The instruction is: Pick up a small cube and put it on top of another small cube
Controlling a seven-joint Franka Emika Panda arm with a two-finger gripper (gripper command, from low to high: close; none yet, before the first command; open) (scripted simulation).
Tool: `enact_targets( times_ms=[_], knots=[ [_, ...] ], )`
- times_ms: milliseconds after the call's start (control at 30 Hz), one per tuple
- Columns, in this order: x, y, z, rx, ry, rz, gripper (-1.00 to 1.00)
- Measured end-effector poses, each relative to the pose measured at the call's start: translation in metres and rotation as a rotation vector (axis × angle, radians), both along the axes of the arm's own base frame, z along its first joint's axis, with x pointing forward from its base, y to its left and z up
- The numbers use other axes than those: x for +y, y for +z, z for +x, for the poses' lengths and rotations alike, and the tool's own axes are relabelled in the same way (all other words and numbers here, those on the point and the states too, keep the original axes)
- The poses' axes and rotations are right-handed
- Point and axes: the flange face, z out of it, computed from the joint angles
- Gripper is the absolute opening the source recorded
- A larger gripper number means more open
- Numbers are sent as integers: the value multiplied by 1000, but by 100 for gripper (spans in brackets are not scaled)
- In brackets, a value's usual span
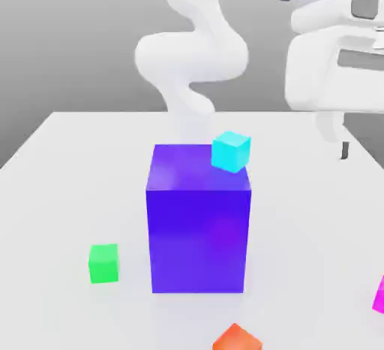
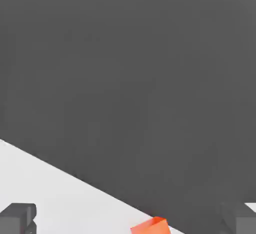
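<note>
On the table [image 1: 75, 161]: one green cube [image 1: 103, 263], one magenta cube [image 1: 379, 296]; gripper [image 2: 128, 220] spread apart.

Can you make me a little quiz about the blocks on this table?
1. True or false: the light blue cube sits on top of the big blue block.
2. Which small cube stands on the table at the exterior view's left of the big blue block? A) orange B) green C) pink
3. Fill in: the pincer has its two fingers spread wide, so it is ____.

Key:
1. True.
2. B, the green cube. The pink cube is at the exterior view's right edge, and the orange cube is near the front edge.
3. Open, holding nothing.
</note>
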Motion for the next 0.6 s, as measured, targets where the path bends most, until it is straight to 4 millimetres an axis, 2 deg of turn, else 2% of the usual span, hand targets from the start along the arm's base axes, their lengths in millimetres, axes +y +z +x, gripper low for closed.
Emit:
enact_targets(
  times_ms=[67,200,367,433,533,567,600],
  knots=[
    [26,-34,-7,47,67,-16,0],
    [61,-103,-21,143,169,-36,0],
    [107,-184,-60,266,313,-45,0],
    [117,-214,-71,296,347,-43,0],
    [121,-259,-75,305,357,-42,0],
    [121,-269,-76,305,358,-43,-100],
    [121,-269,-76,305,358,-43,-100]
  ],
)
